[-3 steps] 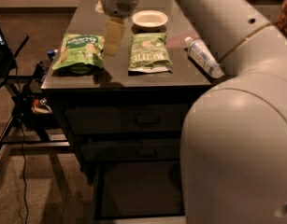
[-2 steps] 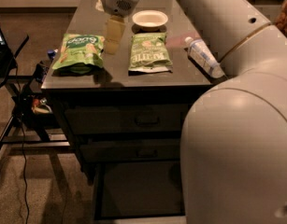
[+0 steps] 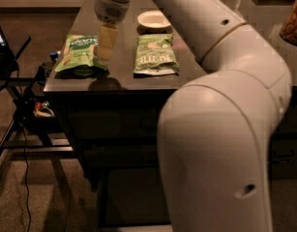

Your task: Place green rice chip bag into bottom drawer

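The green rice chip bag (image 3: 79, 55) lies puffy and bright green at the left end of the dark countertop. My gripper (image 3: 105, 43) hangs from the white arm just above the bag's right edge, overlapping it in view. The bottom drawer (image 3: 133, 197) stands pulled out low under the cabinet, dark inside, with a pale front rim (image 3: 138, 227). My arm's big white body hides its right part.
A flatter olive-green bag (image 3: 155, 55) lies right of the gripper, with a white bowl (image 3: 154, 19) behind it. Two shallower closed drawers (image 3: 114, 124) sit under the countertop. A black stand with cables (image 3: 22, 105) is at the left on the carpet.
My gripper has moved a little left and down, from between the two bags to the green rice chip bag's right edge. The bags have not moved.
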### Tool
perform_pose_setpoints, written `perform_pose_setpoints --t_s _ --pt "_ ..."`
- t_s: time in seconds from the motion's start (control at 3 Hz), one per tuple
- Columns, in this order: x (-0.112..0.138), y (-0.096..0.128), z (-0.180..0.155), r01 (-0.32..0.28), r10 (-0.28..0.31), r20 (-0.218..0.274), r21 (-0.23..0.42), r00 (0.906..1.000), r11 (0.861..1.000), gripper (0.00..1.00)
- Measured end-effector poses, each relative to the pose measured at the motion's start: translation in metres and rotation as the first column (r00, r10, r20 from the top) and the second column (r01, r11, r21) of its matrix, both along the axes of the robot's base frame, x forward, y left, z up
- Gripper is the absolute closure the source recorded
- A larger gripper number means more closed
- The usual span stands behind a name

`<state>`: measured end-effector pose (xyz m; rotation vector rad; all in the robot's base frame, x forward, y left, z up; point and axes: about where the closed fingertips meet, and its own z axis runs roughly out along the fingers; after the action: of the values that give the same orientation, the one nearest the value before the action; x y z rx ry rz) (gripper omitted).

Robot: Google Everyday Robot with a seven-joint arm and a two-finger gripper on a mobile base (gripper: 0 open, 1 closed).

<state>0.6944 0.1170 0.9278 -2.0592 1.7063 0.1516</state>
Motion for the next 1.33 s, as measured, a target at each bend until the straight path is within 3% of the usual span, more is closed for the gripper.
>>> perform_pose_setpoints --t_s 0.33,0.67,1.33 --pt "0.016 0.015 0.000 0.020 -0.020 -0.022 -0.033 0.9996 0.999 0.00" --pt "0.020 0.018 0.000 0.021 -0.021 -0.012 -0.023 0.9997 1.000 0.00" --pt "0.026 0.057 -0.004 0.012 -0.011 -0.028 0.030 0.9995 0.999 0.00"
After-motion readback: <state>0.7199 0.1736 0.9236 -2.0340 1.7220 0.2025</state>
